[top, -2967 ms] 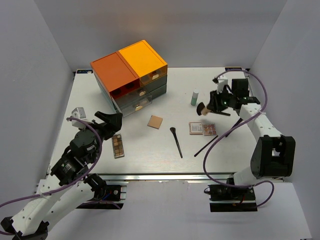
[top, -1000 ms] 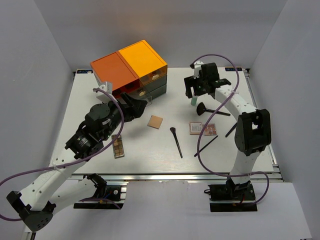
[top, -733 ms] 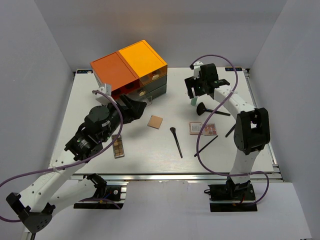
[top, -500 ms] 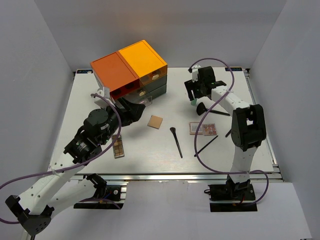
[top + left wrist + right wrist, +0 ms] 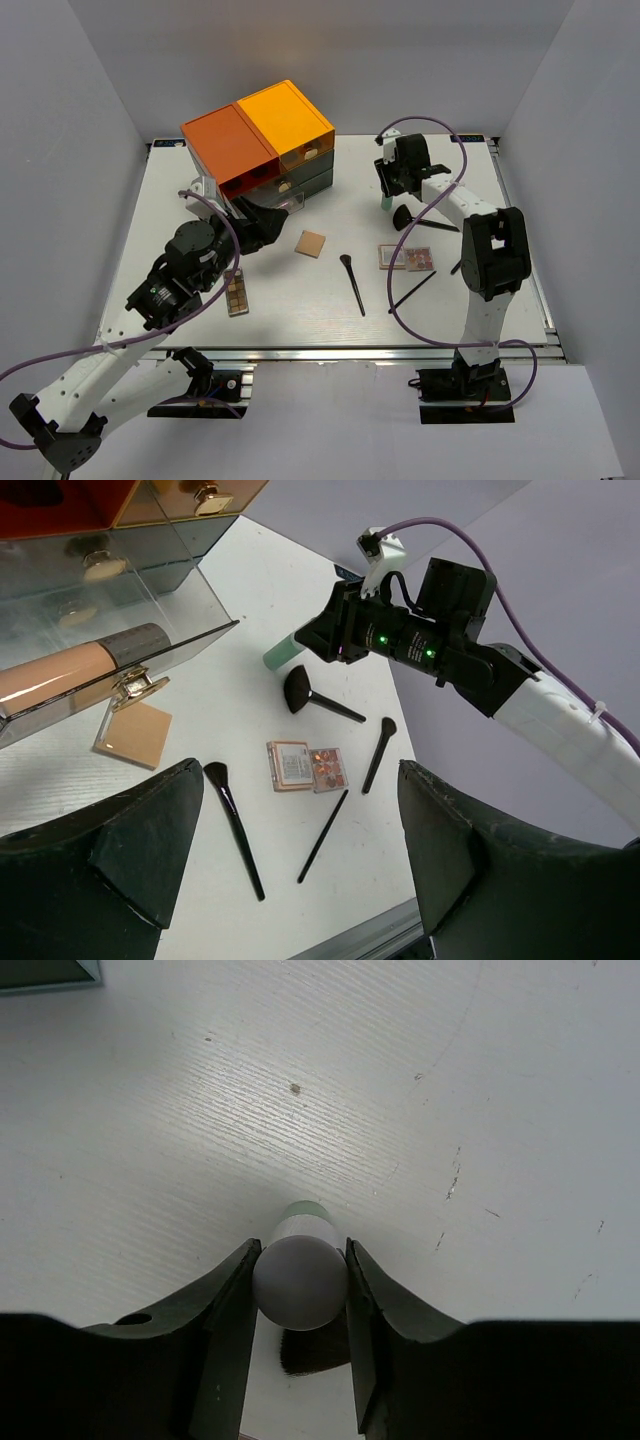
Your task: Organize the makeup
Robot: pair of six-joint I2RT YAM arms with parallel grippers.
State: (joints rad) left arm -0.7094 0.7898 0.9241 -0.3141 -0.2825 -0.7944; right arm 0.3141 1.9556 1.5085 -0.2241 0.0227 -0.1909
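Note:
My right gripper (image 5: 390, 190) (image 5: 299, 1290) is shut on the cap of the upright green-white bottle (image 5: 385, 204) (image 5: 299, 1280) (image 5: 281, 654). A fat black brush (image 5: 418, 221) (image 5: 315, 698) lies just beside it. My left gripper (image 5: 262, 222) (image 5: 300, 865) is open and empty in front of the pulled-out clear drawer (image 5: 120, 645), which holds a beige tube (image 5: 60, 672). On the table lie a tan compact (image 5: 311, 243) (image 5: 133, 735), a pink palette (image 5: 405, 257) (image 5: 307, 766), a brown palette (image 5: 236, 292) and thin brushes (image 5: 352, 283) (image 5: 412, 290) (image 5: 461, 262).
The orange-topped dark-green drawer box (image 5: 255, 135) stands at the back left, its top left drawer open toward my left gripper. Grey walls close in the table on three sides. A metal rail (image 5: 330, 353) runs along the near edge.
My right gripper swung left from above the fat brush and closed on the green-white bottle. My left arm reached up from the near left toward the open drawer.

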